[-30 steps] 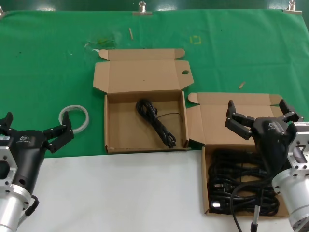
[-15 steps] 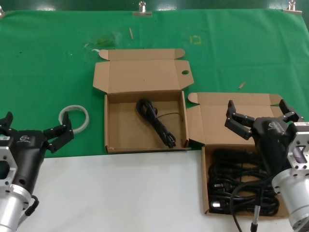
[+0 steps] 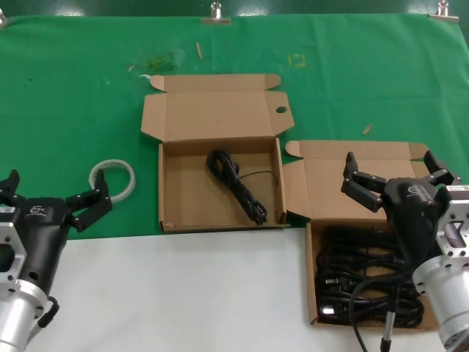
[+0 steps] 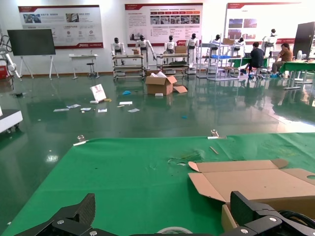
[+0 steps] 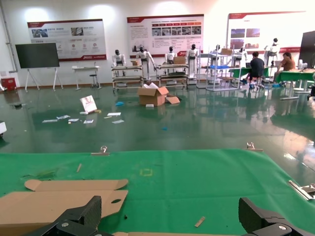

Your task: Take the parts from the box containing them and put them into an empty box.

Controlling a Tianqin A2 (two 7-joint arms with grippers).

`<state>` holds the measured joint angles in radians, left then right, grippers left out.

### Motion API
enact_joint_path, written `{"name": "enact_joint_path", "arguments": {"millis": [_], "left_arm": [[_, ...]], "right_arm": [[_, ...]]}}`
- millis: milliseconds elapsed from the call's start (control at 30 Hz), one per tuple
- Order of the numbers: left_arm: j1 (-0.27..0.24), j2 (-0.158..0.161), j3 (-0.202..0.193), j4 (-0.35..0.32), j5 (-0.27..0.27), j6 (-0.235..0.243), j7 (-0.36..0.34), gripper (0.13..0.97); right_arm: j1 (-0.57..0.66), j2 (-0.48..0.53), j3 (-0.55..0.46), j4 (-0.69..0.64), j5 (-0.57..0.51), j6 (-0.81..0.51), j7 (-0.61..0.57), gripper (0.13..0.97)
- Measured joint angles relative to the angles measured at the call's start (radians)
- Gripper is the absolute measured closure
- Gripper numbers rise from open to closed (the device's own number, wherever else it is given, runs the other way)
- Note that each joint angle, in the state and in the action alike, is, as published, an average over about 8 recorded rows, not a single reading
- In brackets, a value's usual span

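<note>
The box containing the parts [image 3: 322, 187] lies open at the right, full of black cables [image 3: 366, 282]. My right gripper [image 3: 392, 172] hangs open and empty above its far part, over the lid. The other box [image 3: 190, 194] lies open in the middle with one black cable [image 3: 234, 183] in it; its lid also shows in the left wrist view [image 4: 251, 179] and in the right wrist view [image 5: 59, 199]. My left gripper [image 3: 53, 189] is open and empty at the near left, apart from both boxes. Both wrist views show open jaws, left [image 4: 165, 211] and right [image 5: 172, 211].
A white tape ring [image 3: 113, 178] lies on the green mat just beyond my left gripper. Small wood scraps [image 3: 367, 129] lie on the mat. Metal clips [image 3: 216, 13] hold the mat's far edge. The white table surface [image 3: 183, 293] runs along the front.
</note>
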<state>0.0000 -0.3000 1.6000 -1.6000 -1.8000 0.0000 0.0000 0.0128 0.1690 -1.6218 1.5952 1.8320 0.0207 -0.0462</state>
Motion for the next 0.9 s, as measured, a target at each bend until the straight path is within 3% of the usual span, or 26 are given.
{"name": "enact_joint_path", "arguments": {"millis": [900], "left_arm": [[0.0,0.0,0.0,0.0,0.0,0.0,0.0,0.132]], "right_arm": [[0.0,0.0,0.0,0.0,0.0,0.0,0.0,0.129]]}}
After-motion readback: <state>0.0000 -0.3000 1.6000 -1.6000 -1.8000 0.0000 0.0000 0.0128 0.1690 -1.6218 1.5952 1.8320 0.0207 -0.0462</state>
